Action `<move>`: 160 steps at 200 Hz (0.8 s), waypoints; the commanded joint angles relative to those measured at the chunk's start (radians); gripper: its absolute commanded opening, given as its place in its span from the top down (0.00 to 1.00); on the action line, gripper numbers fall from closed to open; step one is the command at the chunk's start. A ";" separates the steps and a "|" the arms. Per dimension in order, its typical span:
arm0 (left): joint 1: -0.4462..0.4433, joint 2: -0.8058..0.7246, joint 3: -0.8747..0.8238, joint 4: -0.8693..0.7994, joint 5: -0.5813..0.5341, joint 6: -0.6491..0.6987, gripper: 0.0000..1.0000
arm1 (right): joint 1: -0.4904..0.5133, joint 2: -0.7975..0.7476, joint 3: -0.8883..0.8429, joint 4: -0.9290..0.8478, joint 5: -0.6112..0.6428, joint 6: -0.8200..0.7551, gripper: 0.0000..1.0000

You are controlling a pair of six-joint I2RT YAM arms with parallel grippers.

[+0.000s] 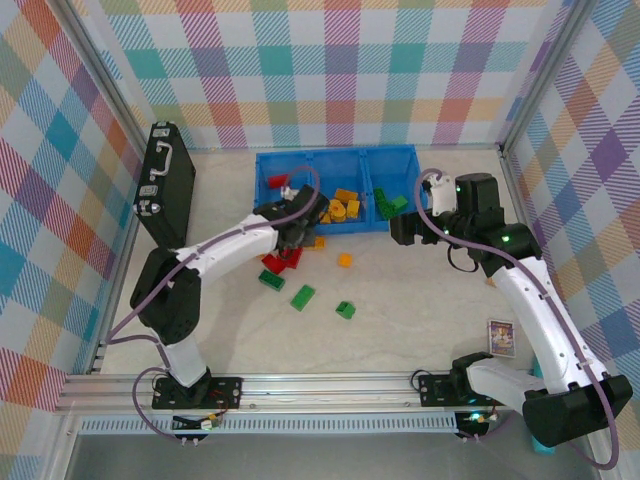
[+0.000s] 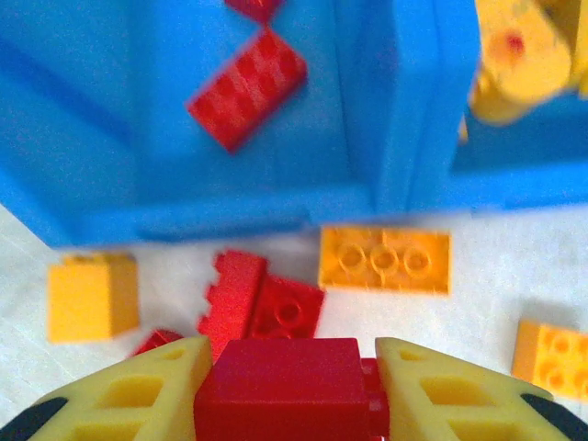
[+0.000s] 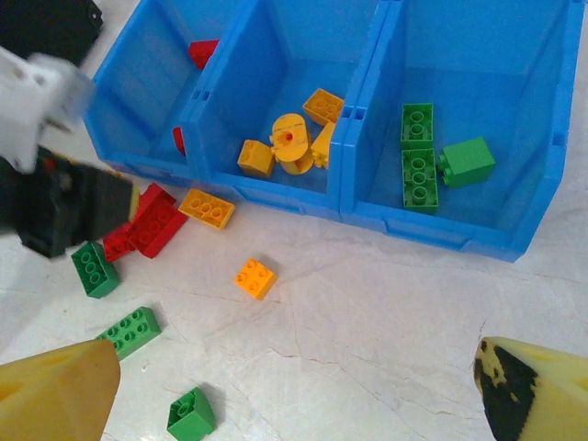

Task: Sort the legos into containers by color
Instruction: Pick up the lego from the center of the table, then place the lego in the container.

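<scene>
The left hand (image 2: pixel 290 367) is clamped on a red brick (image 2: pixel 280 390), low over the table (image 2: pixel 514 266) just before the blue bin (image 2: pixel 230 220). This looks like the carry step. Next, the brick is released in front of the bin; it must clear the front wall into the left compartment (image 2: pixel 101 110), beside other reds. The right hand (image 3: pixel 296 386) hangs spread wide and empty. A small card (image 1: pixel 502 337) has print too small to read.
</scene>
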 commanded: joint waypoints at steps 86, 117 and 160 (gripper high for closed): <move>0.182 0.185 0.205 0.178 0.060 0.089 0.55 | 0.001 0.018 -0.018 0.015 0.029 -0.020 0.01; 0.211 0.290 0.297 0.166 0.096 0.087 0.53 | 0.002 0.014 -0.025 0.019 0.026 -0.021 0.01; 0.226 0.350 0.370 0.148 0.136 0.108 0.40 | 0.002 0.023 -0.041 -0.001 -0.018 -0.018 0.01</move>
